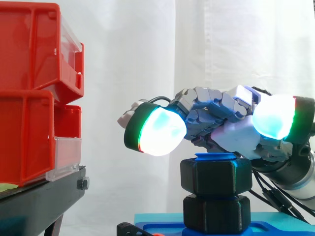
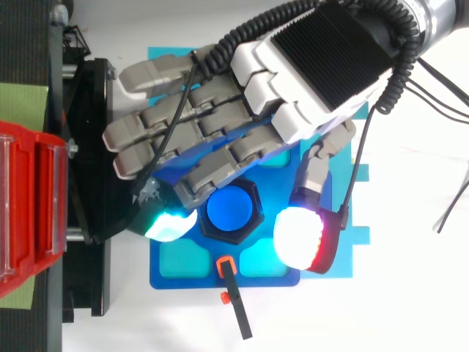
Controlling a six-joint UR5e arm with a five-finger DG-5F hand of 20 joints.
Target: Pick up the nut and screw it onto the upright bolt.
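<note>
A slim black tool with orange tips (image 2: 236,297) lies on the white table (image 2: 410,308), its head at the edge of a blue base plate (image 2: 176,268).

On that plate the black hexagonal nut (image 1: 216,176) sits around the upright blue bolt (image 2: 229,209), whose round top shows through the nut's centre. In the side view the nut rests directly above a second black hexagonal piece (image 1: 216,212).

The hand (image 2: 330,51) reaches in from the right and hovers just over the nut. Its fingers (image 2: 190,125) are spread apart and only loosely bent, clamped on nothing. One glowing green-cyan pad (image 1: 160,130) hangs to the left of the nut and above its top face. The thumb's white-and-red pad (image 2: 302,238) hangs to the right. Neither pad touches the nut's sides. I cannot tell whether the palm touches the bolt's top.

Off to the left, 2 stacked red bins (image 1: 29,49) sit on a black stand (image 1: 34,201), well apart from the nut. A white curtain (image 1: 128,59) hangs behind everything.
</note>
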